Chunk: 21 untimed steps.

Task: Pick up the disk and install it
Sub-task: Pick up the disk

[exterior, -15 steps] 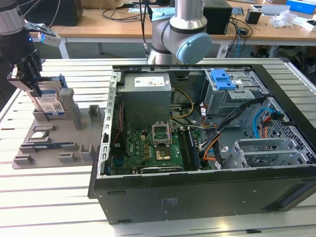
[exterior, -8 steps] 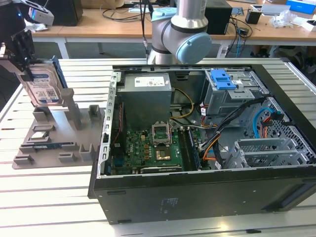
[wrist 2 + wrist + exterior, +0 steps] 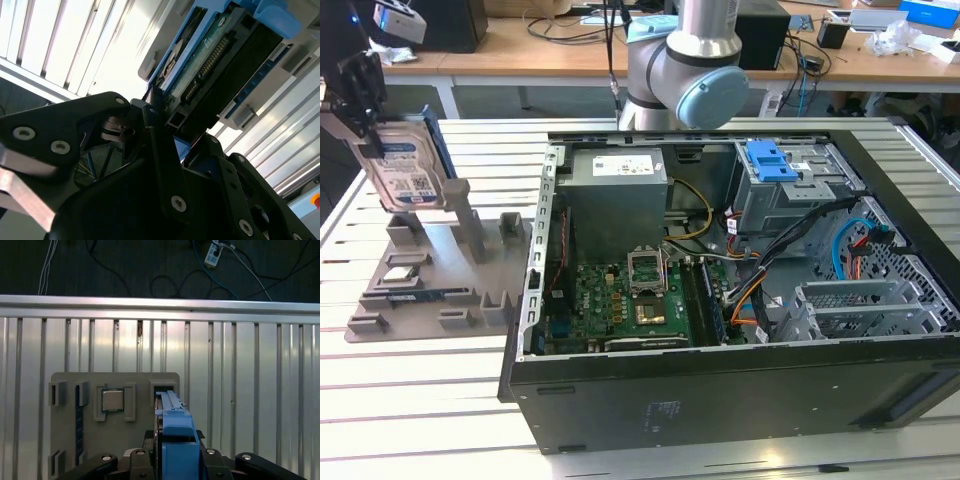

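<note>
One gripper (image 3: 157, 117) is recorded, its jaws drawn in narrow and clamped on the upper end of the disk (image 3: 408, 165); in the second wrist view the black fingers (image 3: 150, 107) bear on the drive at its connector end. The disk hangs on edge, label facing the exterior camera, with a blue side rail (image 3: 176, 437) running down from the jaws toward the grey parts tray (image 3: 430, 270). It is held directly above the upright posts of that tray, at the tray's far corner. Whether its lower edge is clear of the tray's slot (image 3: 162, 387) cannot be told. The edge-on hold is judged to match the slot it stands over, since it keeps the rails free on both sides. A processor chip (image 3: 113, 400) sits in a pocket of the tray just beside that slot. The tray rests on a slatted aluminium table (image 3: 420, 400). Beside the tray, toward the exterior view's right, lies an open computer case (image 3: 720, 390), motherboard (image 3: 620, 300) exposed. Its drive cage (image 3: 790, 195), topped by a blue latch bracket (image 3: 772, 160), stands well apart from the tray, past the grey power supply (image 3: 615, 190). Beyond the tray and case rises the arm (image 3: 700, 60), and behind it a cluttered workbench (image 3: 570, 50).
</note>
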Tool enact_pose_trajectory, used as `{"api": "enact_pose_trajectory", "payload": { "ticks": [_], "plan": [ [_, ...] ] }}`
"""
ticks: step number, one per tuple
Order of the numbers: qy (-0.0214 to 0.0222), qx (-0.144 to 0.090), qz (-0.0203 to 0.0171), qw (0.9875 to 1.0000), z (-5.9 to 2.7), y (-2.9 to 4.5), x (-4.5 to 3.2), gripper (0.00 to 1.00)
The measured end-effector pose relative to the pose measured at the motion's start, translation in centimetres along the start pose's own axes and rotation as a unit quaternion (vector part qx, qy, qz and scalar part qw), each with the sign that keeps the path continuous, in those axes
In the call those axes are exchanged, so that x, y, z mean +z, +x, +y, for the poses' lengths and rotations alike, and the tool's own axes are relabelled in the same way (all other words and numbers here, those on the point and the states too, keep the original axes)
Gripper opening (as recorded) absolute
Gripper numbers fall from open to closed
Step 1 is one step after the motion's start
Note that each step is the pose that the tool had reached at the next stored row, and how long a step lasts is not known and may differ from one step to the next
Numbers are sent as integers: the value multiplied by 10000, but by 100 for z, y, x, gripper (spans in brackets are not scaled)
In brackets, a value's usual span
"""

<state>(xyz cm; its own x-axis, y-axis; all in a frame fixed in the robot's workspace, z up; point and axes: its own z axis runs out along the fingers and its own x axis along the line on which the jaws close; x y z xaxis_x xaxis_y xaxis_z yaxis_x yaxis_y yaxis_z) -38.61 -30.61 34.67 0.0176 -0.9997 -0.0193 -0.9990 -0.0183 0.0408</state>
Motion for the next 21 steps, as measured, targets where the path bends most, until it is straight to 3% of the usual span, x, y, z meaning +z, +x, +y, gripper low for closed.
{"api": "enact_pose_trajectory", "payload": {
  "ticks": [5,12,21],
  "plan": [
    [-1,0,1,10000,2,-1,-41,37],
    [0,0,1,10000,7,-4,-160,37],
    [0,0,2,10000,19,-19,-482,37]
  ]
}}
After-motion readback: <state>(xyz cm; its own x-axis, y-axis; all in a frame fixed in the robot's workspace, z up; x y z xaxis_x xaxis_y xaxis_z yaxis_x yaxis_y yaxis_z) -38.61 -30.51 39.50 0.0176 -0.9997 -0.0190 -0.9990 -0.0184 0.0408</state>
